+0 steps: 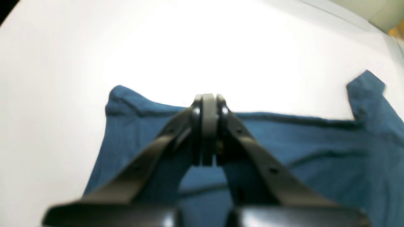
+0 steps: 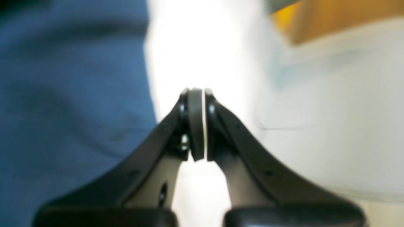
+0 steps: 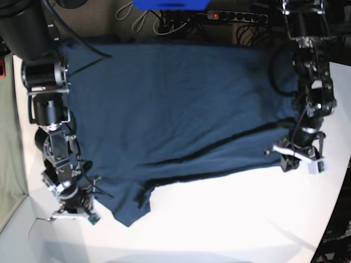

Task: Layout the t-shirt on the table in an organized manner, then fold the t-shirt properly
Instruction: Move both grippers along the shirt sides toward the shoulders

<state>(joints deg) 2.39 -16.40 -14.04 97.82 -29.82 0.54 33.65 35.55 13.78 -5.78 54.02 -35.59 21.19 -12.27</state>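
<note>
The t-shirt (image 3: 181, 104) lies spread across the far half of the table (image 3: 230, 224), reaching its far edge. The right gripper (image 3: 71, 211) sits by the shirt's left edge in the base view, the left gripper (image 3: 296, 159) at its right edge.

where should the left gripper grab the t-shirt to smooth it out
Likely the t-shirt's sleeve edge beside the shut left gripper, pinched from above and pulled outward over the table: folds run diagonally there, and that edge lies flat and exposed.
</note>
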